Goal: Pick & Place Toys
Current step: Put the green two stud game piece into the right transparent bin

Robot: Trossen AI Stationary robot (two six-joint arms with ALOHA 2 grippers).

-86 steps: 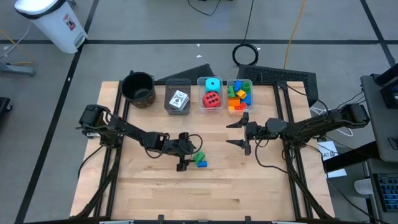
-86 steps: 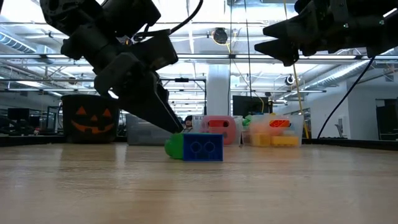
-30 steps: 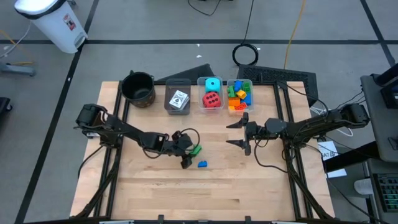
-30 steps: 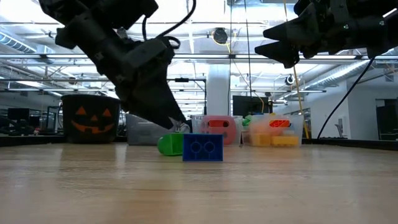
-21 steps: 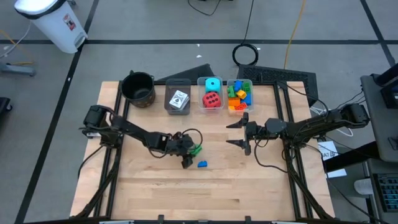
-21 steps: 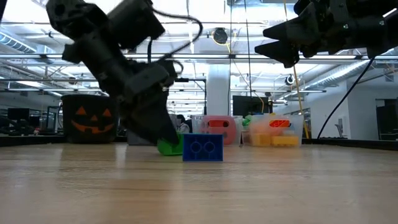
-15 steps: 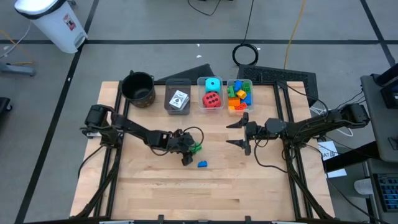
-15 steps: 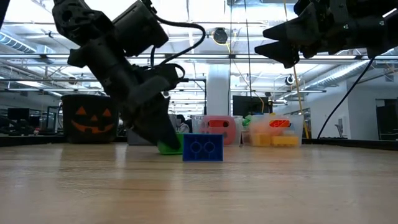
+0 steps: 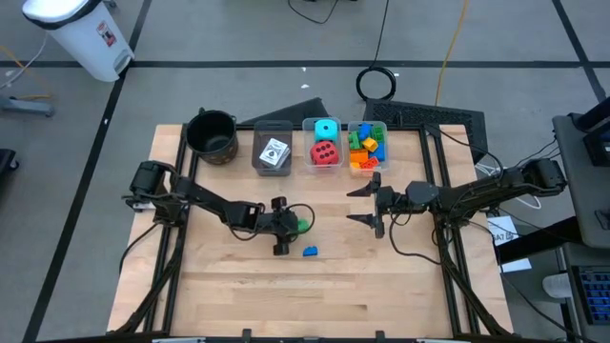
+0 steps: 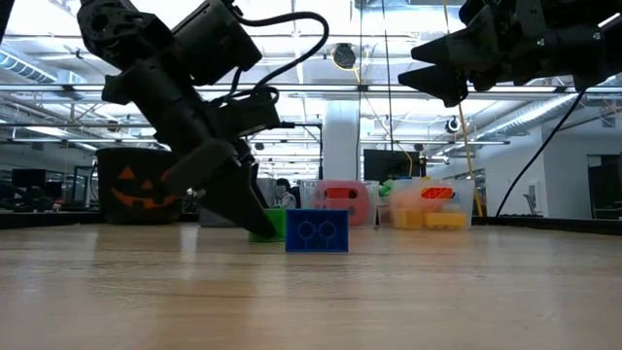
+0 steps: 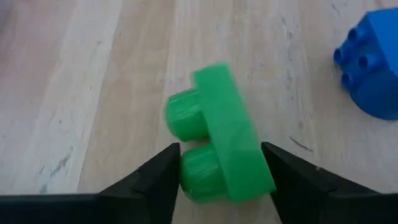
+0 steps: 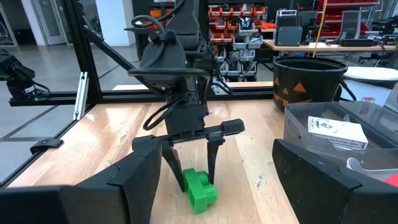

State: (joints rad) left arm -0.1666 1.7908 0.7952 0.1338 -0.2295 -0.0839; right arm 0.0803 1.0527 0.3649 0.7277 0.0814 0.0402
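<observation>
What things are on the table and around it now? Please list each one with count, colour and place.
green brick: one, green, table middle, between the left gripper's fingers
blue brick: one, blue, beside the green one, free
black pot: one, black, far left corner
bins: three, clear, far edge row
card box: one, white, left bin
dotted cubes: two, red and cyan, middle bin
small bricks: several, mixed colours, right bin
white bin: one, floor
left gripper: closing around green brick
right gripper: open, raised, waiting
</observation>
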